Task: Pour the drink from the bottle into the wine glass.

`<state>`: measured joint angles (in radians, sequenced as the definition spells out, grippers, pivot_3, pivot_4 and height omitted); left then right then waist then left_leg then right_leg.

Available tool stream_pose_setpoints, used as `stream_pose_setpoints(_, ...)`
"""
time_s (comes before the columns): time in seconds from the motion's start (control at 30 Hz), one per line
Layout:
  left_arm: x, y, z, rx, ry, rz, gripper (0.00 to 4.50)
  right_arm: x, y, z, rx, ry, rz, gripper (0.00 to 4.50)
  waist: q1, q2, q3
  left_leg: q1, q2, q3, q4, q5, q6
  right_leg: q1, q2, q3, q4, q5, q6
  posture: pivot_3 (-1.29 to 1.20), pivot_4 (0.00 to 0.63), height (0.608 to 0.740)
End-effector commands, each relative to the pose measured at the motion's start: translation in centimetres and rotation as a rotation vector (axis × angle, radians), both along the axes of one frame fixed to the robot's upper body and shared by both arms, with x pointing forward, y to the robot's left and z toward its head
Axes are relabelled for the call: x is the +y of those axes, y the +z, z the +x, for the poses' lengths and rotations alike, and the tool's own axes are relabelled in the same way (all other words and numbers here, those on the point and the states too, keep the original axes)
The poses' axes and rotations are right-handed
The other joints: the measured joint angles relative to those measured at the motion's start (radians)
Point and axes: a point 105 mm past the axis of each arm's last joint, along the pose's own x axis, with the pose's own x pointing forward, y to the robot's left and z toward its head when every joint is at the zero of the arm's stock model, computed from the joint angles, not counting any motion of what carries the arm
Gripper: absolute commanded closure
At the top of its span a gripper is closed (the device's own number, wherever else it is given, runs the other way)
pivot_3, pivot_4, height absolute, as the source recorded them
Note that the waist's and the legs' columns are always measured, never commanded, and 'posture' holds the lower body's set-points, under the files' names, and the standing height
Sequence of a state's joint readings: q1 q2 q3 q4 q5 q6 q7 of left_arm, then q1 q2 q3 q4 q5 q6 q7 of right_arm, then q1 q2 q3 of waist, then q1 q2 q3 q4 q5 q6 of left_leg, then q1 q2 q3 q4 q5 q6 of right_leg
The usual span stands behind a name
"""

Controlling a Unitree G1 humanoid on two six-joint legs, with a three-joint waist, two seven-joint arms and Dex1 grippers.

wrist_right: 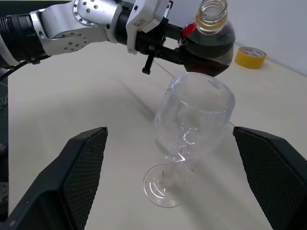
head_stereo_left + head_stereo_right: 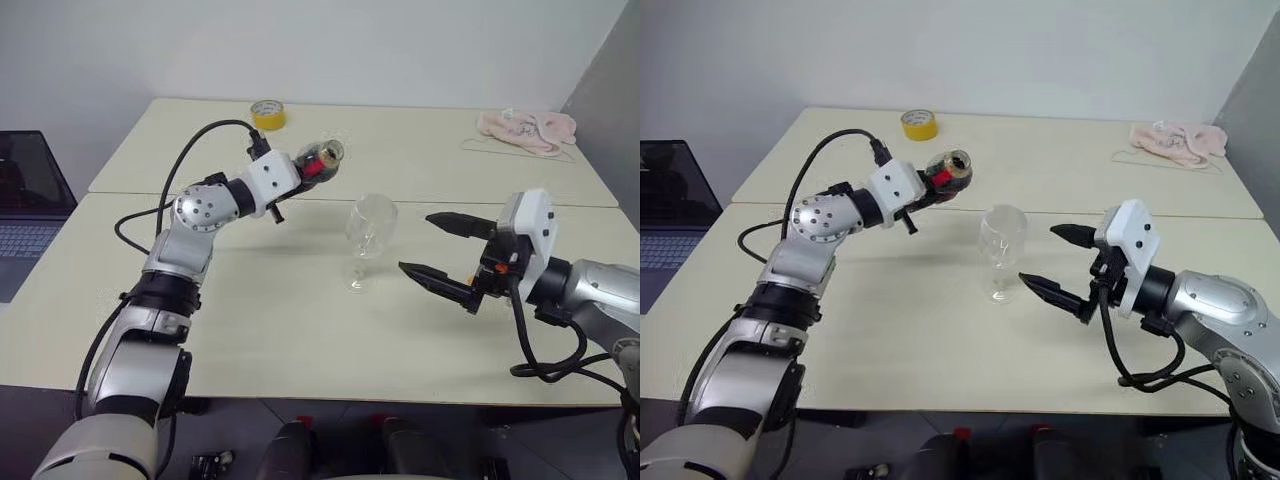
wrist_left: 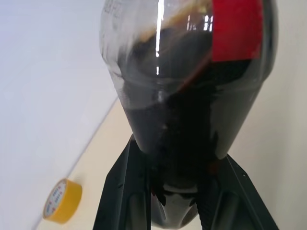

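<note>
Before me lies a pale cream tabletop (image 2: 250, 300), two flat boards butted together along a seam running across my view. A clear colourless stemmed wine glass (image 2: 368, 240) stands upright on its round foot on the nearer board, just this side of the seam. On the farther board a yellow roll of tape (image 2: 268, 114) lies flat near the back edge, and a crumpled pink cloth (image 2: 527, 130) rests at the far right corner.

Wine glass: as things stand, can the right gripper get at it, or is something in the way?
Probably yes. The right gripper is open, its fingers pointing toward the wine glass just beyond their tips with bare table between; the bottle is held off to the far side.
</note>
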<state>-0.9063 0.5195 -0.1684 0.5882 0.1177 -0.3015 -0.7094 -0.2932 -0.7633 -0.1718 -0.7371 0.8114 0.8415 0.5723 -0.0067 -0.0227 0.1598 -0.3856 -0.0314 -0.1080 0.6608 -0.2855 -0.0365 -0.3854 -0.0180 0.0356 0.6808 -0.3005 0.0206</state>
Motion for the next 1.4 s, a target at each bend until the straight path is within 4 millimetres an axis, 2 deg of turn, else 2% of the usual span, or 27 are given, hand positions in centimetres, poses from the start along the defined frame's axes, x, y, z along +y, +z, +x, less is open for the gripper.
stream_pose_setpoints(0.03, -1.2, 2.7, 0.1, -0.112, -0.047, 0.013, 3.71, 0.3, 0.6, 0.0, -0.027, 0.000, 0.000, 0.00, 0.000, 0.000, 0.000, 0.000, 0.000, 0.000, 0.000, 0.000, 0.000, -0.001, 0.000, 0.000, 0.000, 0.000, 0.000, 0.00, 0.150, 0.740)
stream_pose_setpoints(0.3, -2.9, 3.5, 0.4, -0.184, -0.108, 0.088, 3.71, 0.4, 0.4, 0.4, -0.034, -0.002, -0.005, 0.00, -0.002, 0.000, 0.000, -0.001, 0.000, 0.000, 0.000, 0.000, 0.000, -0.001, 0.000, 0.000, 0.001, 0.000, 0.000, 0.00, 0.150, 0.740)
stream_pose_setpoints(0.73, -4.2, 3.8, 0.3, -0.309, -0.162, 0.207, 3.71, 1.0, 0.2, 0.5, -0.050, -0.004, 0.014, 0.00, -0.003, 0.000, 0.000, -0.001, -0.001, 0.000, 0.000, 0.000, 0.000, -0.002, 0.000, 0.001, 0.001, 0.000, 0.000, 0.00, 0.150, 0.740)
stream_pose_setpoints(1.03, -4.5, 3.7, 0.1, -0.374, -0.181, 0.261, 3.71, 1.3, 0.6, 0.6, -0.058, -0.005, 0.022, 0.00, -0.004, 0.000, 0.000, -0.002, -0.001, 0.000, 0.001, 0.000, 0.000, -0.002, 0.000, 0.001, 0.001, 0.000, 0.001, 0.00, 0.150, 0.740)
stream_pose_setpoints(1.4, -3.4, 4.6, 0.3, -0.456, -0.144, 0.284, 3.71, 1.2, 0.9, 1.0, -0.070, -0.028, 0.032, 0.00, -0.015, 0.000, 0.000, -0.002, -0.001, 0.000, 0.001, 0.000, 0.000, -0.002, 0.000, 0.000, 0.001, 0.000, 0.001, 0.00, 0.150, 0.740)
